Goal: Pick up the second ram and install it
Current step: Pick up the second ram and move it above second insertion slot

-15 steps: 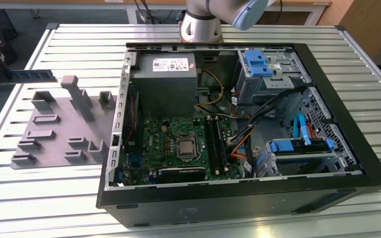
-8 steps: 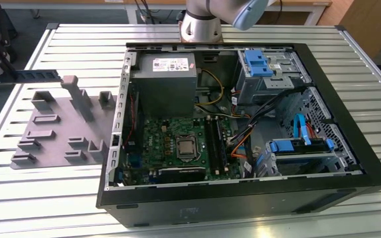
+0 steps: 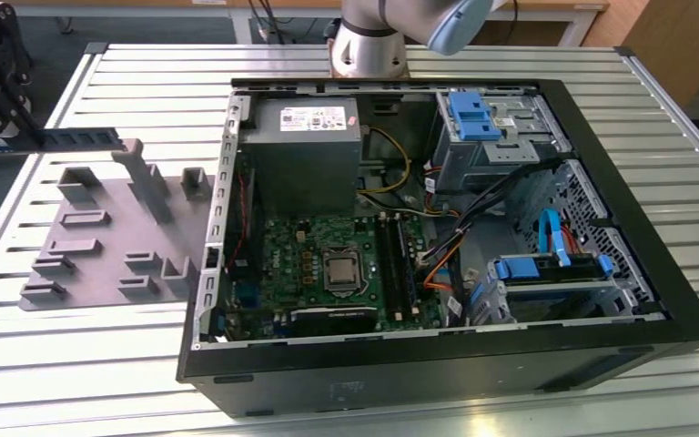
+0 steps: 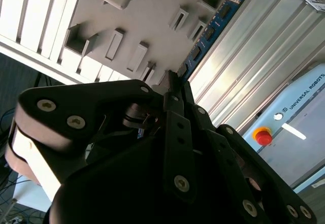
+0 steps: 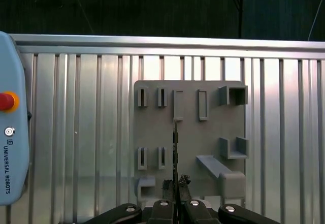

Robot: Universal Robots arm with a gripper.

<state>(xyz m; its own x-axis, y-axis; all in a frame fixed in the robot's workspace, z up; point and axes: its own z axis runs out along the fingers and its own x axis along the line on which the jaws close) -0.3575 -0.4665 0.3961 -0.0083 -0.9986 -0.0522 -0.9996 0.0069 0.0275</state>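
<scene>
The pincer clamps the second ram — near the grey holder plate.

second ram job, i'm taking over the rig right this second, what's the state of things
Claw: shut near the middle of the second ram.
Where: the stick is held out level over the grey holder plate, at the exterior view's left and apart from the open computer case. In the first wrist view it is seen edge-on above the plate.
Done: the ram is gripped and appears lifted out of the holder.
Left: it is not yet at the long black motherboard slots. Carrying it over and seating it remain.
I cannot tell whether another stick already sits in those slots.
</scene>
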